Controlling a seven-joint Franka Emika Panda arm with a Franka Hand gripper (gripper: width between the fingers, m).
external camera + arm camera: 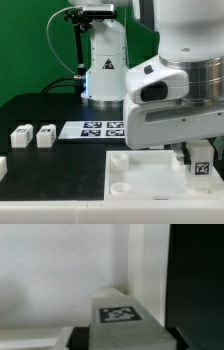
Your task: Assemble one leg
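The gripper (120,338) is clenched on the leg (118,313) over the tray's (140,172) edge, so I judge picking done and fitting left.

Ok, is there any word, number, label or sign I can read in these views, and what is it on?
No words or numbers can be read anywhere.
On the small white plastic oblong leg: a black-and-white coded square tag, no letters.
On the thin flat white marker board: several coded tags, no letters.
On the white upright robot column at the back: a dark triangular sign, too small to read.
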